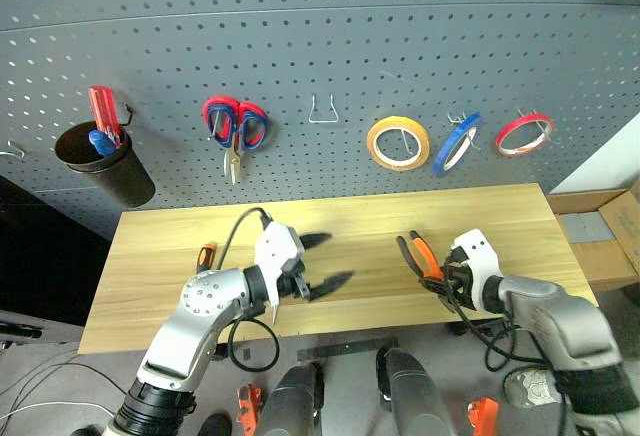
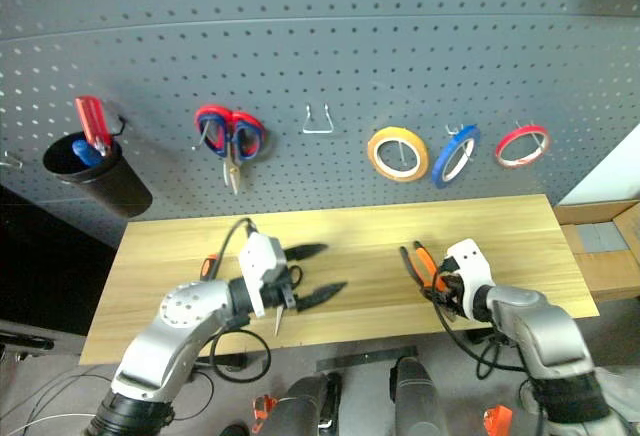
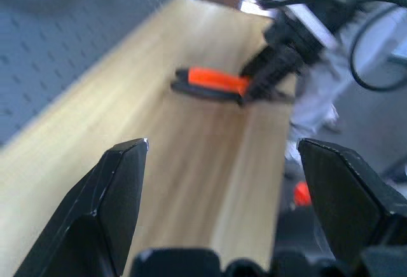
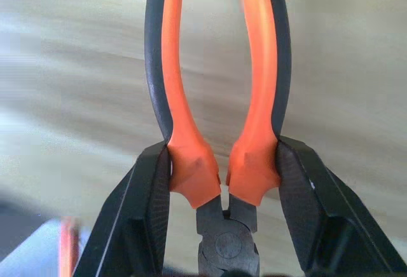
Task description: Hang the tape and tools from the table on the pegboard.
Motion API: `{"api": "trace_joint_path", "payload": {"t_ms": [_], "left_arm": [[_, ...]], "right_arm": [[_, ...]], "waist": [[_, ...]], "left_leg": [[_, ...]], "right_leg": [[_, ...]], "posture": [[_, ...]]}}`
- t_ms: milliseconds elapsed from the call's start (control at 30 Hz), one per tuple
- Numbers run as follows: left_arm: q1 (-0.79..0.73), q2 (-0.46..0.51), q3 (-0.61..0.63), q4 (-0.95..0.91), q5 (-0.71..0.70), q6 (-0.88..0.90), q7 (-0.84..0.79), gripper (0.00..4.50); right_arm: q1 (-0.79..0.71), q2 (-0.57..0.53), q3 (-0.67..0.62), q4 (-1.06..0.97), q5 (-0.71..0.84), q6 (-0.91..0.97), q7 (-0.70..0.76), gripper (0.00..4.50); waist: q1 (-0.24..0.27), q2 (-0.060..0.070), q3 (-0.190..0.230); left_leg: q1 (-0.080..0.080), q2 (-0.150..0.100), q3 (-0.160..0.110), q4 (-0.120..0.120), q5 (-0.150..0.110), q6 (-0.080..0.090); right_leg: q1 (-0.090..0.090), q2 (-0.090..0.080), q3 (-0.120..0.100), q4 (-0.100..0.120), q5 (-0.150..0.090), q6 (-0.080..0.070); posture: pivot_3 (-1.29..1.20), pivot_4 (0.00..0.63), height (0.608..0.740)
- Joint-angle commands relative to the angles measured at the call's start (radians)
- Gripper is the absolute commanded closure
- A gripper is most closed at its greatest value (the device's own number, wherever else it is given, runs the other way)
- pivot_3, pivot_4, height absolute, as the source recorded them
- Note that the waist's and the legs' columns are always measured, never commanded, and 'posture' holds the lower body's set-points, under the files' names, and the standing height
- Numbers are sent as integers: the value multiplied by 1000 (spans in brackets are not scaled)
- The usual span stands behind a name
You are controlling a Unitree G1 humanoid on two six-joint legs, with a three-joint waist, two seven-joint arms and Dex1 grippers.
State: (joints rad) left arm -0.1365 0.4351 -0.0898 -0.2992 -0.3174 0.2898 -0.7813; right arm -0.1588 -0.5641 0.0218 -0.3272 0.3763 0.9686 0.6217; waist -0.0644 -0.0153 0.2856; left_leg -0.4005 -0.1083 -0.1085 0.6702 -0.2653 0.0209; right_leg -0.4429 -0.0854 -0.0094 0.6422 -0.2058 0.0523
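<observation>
I have the pliers [image 4: 219,118] in my right gripper [image 1: 437,281], its fingers [image 4: 137,220] pinching both orange-and-black handles just above the pivot, with the handles running forward away from the wrist and the steel head tucked back toward the palm. In the head view they sit at about four o'clock on the tabletop [image 1: 150,256], near its front edge; whether the handle tips are clear of the wood I cannot tell.

My judgement on handling: the pliers are stiff and fairly heavy for their size, with most of the weight in the steel head, so a grip this close to the pivot should carry them without much droop. The rubbery handle sleeves ought to give good friction. The two handles bow apart, and that gap looks like the part to drop over a hook. The bare hook [image 1: 322,111] at twelve o'clock on the pegboard [image 1: 320,36] seems the likely target.

My left gripper [image 1: 318,261] hovers over the tabletop at about eight o'clock, fingers spread wide and holding nothing. The screwdriver [image 1: 205,253] lies just beyond its wrist at nine o'clock. The red tape [image 1: 524,133] already hangs at two o'clock.
</observation>
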Motion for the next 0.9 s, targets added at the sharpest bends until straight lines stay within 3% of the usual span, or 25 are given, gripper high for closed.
{"api": "trace_joint_path", "payload": {"t_ms": [33,233,533,733,900], "left_arm": [[-14,-84,165,4,-36,-128,146,454],[26,-178,207,-17,42,-288,277,454],[63,-229,184,-19,161,-454,395,454],[67,-266,160,-39,162,-463,443,454],[80,-280,137,-49,169,-450,461,454]], "right_arm": [[-79,51,-68,-244,197,-121,132,2608],[-392,230,-97,-177,295,-217,60,2608],[-748,412,10,119,66,-479,-111,2608],[-792,498,44,344,-123,-740,-224,2608],[-828,558,46,492,-177,-874,-264,2608]], "waist": [[-4,-3,-2],[24,-9,-8],[47,-14,-11],[47,-14,-11],[43,-14,-11]], "left_leg": [[0,1,0,-1,0,-1],[2,0,0,-3,3,-6],[0,-1,1,-6,6,-11],[0,-1,1,-7,6,-12],[0,-1,2,-7,7,-12]], "right_leg": [[0,1,0,0,0,0],[0,1,-1,-1,4,-5],[-4,0,-1,0,6,-8],[-7,0,-1,2,6,-8],[-7,0,0,2,6,-9]], "posture": [[-99,224,740],[-65,200,740],[-22,211,740],[0,206,740],[8,203,740]]}}
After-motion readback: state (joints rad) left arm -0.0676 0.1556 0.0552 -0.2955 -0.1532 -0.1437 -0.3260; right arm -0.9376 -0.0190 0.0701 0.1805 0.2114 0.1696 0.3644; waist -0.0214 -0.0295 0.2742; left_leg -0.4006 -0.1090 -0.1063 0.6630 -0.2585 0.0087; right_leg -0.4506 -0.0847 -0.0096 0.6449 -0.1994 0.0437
